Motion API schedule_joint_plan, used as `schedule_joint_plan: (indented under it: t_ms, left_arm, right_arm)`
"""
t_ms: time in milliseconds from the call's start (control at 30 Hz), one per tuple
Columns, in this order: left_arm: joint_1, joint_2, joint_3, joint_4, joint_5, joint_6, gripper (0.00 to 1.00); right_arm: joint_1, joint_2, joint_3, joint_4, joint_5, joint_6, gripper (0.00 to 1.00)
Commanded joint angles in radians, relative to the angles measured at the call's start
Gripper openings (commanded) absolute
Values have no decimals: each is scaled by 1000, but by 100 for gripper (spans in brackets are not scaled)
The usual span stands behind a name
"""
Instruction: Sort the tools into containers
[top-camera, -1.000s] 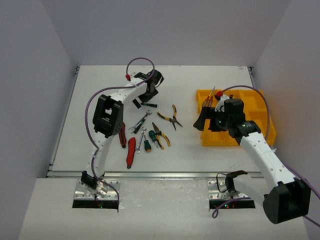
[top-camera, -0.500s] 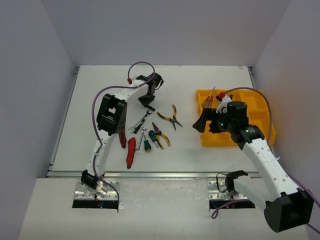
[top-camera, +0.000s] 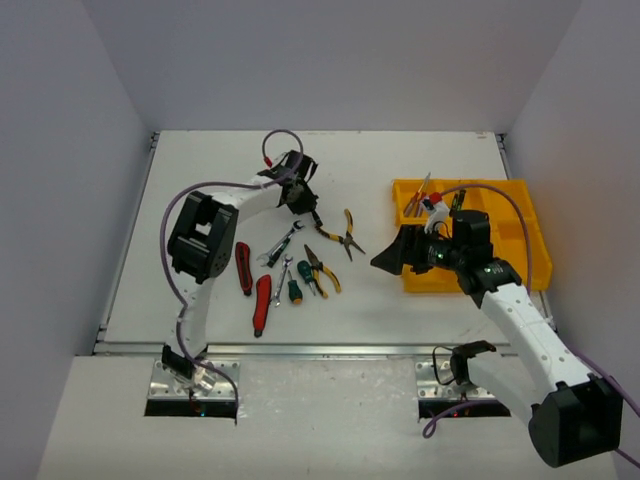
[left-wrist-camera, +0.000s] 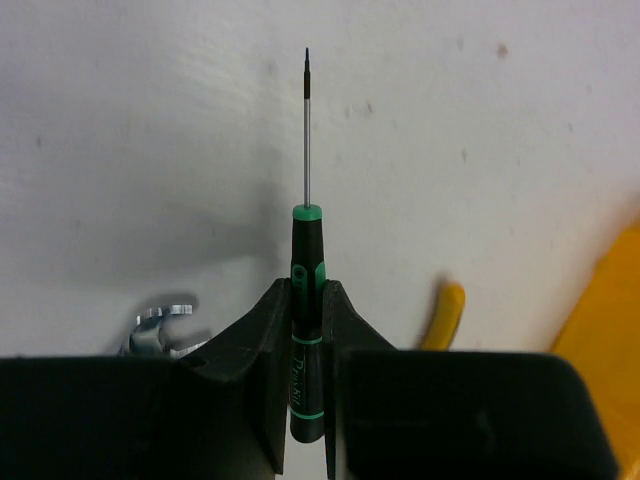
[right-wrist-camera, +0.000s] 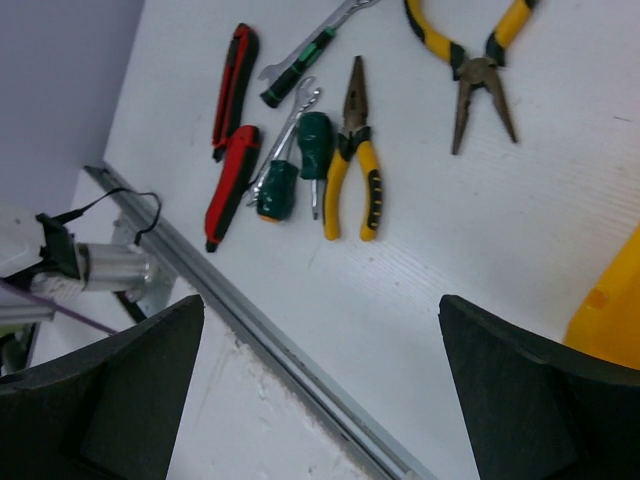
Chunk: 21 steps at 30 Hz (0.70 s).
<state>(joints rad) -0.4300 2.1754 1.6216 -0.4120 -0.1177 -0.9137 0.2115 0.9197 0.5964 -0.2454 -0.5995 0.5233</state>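
Screwdriver (left-wrist-camera: 306, 260): glossy black/green plastic handle, thin steel shaft. Left gripper fingers (left-wrist-camera: 255, 345): matt black plastic. Table (left-wrist-camera: 150, 150): matt white, lightly scuffed. Pliers (right-wrist-camera: 352, 140): dull metal jaws. Tray (top-camera: 535, 235): shiny yellow plastic.

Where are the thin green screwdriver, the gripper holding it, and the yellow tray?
thin green screwdriver (left-wrist-camera: 307, 245): left wrist view, upper handle.
left gripper (left-wrist-camera: 307, 295): left wrist view, between its fingertips.
yellow tray (top-camera: 535, 240): top view, right edge.

Green-black screwdriver (left-wrist-camera: 307, 295), yellow tray (top-camera: 520, 205)
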Motion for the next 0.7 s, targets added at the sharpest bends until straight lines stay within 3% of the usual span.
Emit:
schedule_joint_plan:
  t_ms: [0,200,333,433,667]
  left_arm:
    - [-71,-298,-171,403,156,121,0]
    - [-180,-541,-473,677,341,119,0]
    - [-207,-635,-632,849,470,58,0]
    - [-232,-674,-690,892,496,56,0]
    - [-246,-710,-779,977,545,15,0]
  right_arm:
    - [0,47,-3,228,-189,107,99]
    - [13,190,64,342,-164,184,96]
    - [40,218,64,430,-172,240,89]
    - [53,222,55,476,-169,269,86]
    - [114,281,48,574,-192,328,52]
